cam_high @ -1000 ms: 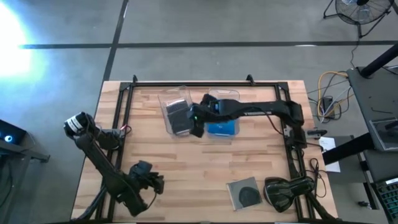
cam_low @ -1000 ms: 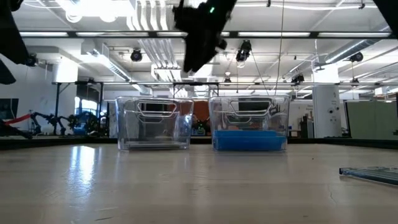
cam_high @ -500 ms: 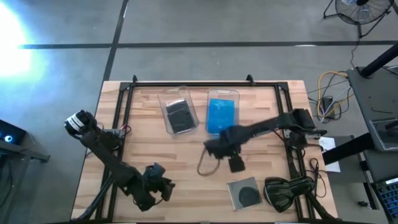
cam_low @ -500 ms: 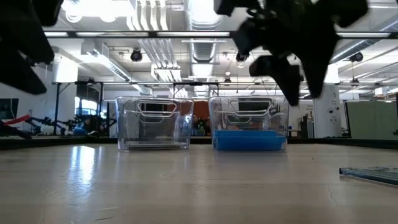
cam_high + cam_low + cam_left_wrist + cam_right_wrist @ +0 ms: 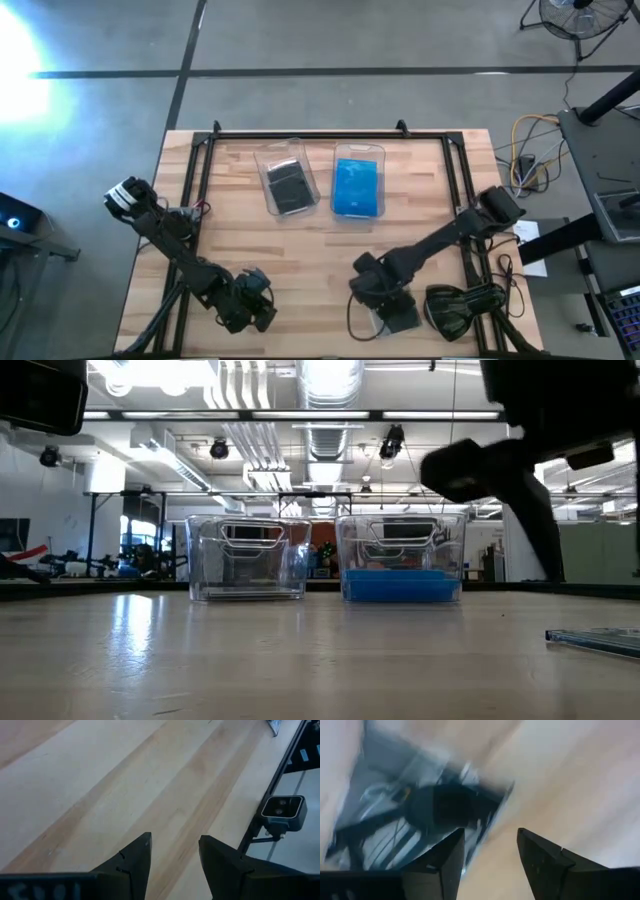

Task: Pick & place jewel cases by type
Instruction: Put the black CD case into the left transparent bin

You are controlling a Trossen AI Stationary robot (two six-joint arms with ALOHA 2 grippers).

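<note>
One dark jewel case lies flat near the table's near right corner; it shows blurred in the right wrist view and edge-on in the low view. My right gripper hangs open just over it, fingers pointing down. Two clear bins stand at the far middle. The left bin holds dark cases and the right bin holds blue cases. My left gripper is open over bare wood at the near edge.
A bulky black curved device sits right of the dark case at the near right corner. A small camera is mounted on the black frame rail along the table's edge. Bare wood lies between the bins and both grippers.
My right gripper has swung from above the bin of dark cases toward the table's near edge and come down over the dark case at the near right. My left gripper has drifted a little toward the near edge and to the right.
</note>
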